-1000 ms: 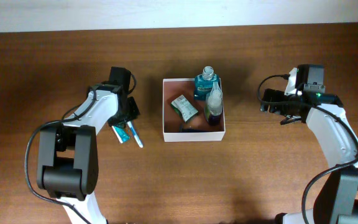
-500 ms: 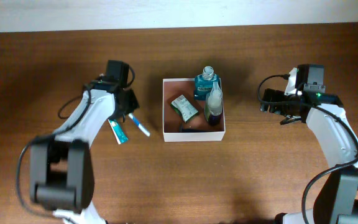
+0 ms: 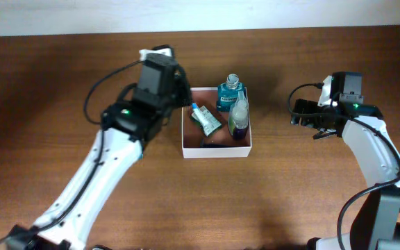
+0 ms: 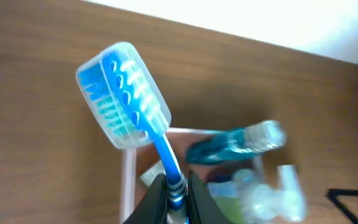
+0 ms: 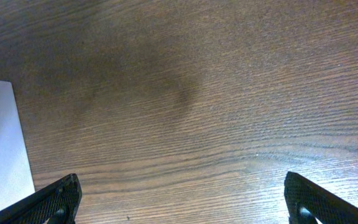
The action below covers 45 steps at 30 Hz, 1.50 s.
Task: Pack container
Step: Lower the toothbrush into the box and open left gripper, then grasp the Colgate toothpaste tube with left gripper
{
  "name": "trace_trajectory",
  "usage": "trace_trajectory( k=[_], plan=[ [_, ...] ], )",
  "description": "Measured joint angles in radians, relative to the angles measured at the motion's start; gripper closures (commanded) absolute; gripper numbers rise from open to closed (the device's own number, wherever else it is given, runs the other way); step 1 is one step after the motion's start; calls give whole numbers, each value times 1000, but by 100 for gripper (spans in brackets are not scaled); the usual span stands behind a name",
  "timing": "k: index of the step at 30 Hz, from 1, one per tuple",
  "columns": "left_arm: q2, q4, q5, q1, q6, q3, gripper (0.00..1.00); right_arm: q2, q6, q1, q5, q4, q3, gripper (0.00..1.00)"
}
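Over the left rim of the container (image 3: 217,151) we now find the left hand (image 4: 171,186), clamped on the handle of a capped blue toothbrush (image 4: 126,93) that lay on the table (image 3: 61,83) to its left a second ago. The container sits mid-table and already holds a teal bottle (image 3: 230,93) and a clear bottle (image 3: 239,115). The right hand (image 5: 182,202) stands wide and empty, unmoved. We judge that release into the container comes next.
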Motion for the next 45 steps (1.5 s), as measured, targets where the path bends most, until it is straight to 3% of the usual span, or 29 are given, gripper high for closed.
trace_trajectory(
  k=[6,12,13,16,17,25,34,45],
  plan=[
    [150,93,22,-114,-6,0,89,0,0,0,0,1,0,1],
    [241,91,26,-136,-6,0,87,0,0,0,0,0,0,1],
    [245,91,26,-135,-6,0,82,0,0,0,0,0,0,1],
    [247,91,26,-136,-10,0,27,0,0,0,0,0,0,1],
    [247,91,26,-136,-10,0,22,0,-1,0,0,0,0,1],
    [235,11,29,-85,-13,6,20,0,0,0,0,0,0,1],
    [81,-303,-12,242,-8,23,19,0,0,0,0,0,0,1],
    [180,-179,4,385,-10,-156,17,0,0,0,0,0,0,1]
  ],
)
